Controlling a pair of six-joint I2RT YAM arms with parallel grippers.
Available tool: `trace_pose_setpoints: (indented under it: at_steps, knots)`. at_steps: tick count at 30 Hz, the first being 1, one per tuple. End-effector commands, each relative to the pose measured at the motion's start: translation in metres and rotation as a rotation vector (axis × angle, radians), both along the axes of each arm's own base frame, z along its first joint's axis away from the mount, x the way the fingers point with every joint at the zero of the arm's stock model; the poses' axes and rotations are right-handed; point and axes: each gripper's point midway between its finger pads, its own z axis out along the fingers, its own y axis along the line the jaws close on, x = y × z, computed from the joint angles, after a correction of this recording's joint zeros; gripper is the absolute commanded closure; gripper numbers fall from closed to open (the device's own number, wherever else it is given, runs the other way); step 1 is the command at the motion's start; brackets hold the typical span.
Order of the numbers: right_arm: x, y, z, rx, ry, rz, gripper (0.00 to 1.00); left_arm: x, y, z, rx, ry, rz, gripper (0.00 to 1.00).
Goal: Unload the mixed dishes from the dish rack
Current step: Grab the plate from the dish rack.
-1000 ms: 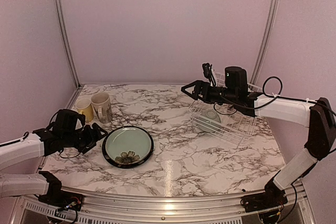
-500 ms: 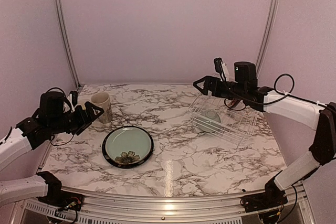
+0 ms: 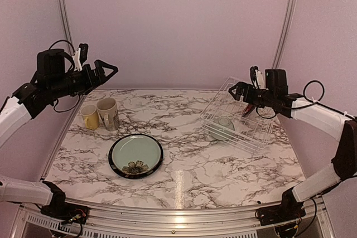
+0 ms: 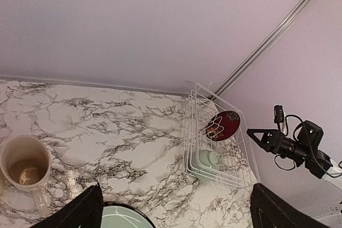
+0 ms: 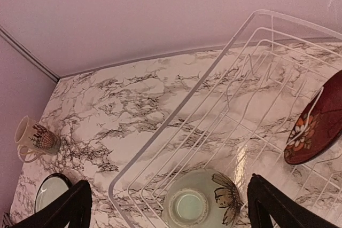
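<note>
Left gripper (image 3: 107,71): raised from table height beside the plate to high over the far-left corner; fingers spread, holding nothing.
Mugs: yellow mug (image 3: 89,116) and cream mug (image 3: 108,113) upright, side by side on the table (image 3: 189,165), far left, outside the rack.
Pale-green plate (image 3: 135,155): flat on the table, near left of centre.
Dish rack (image 3: 240,140): far right; pale-green bowl (image 3: 223,127) and red plate (image 5: 315,126), the latter on edge, are inside.
Right gripper (image 3: 233,88): drawn back rightwards off the rack's left corner; fingers spread, empty.
Meaning: three dishes out, two left; both arms apparently between picks.
</note>
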Motion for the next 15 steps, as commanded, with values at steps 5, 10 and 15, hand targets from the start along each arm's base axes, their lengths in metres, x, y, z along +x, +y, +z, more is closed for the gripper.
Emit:
trace_pose_setpoints:
  at_steps: [5, 10, 15]
  knots:
    - [0.011, -0.106, -0.029, -0.137, 0.167, -0.539, 0.02, 0.054, -0.023, 0.026, 0.151, -0.139, -0.044, 0.02]
    - [0.024, -0.125, -0.038, -0.17, 0.238, -0.681, 0.02, 0.079, -0.027, 0.002, 0.276, -0.158, -0.039, 0.02]
    - [0.048, -0.128, -0.047, -0.151, 0.26, -0.709, 0.04, 0.082, -0.02, -0.032, 0.345, -0.142, -0.021, 0.02]
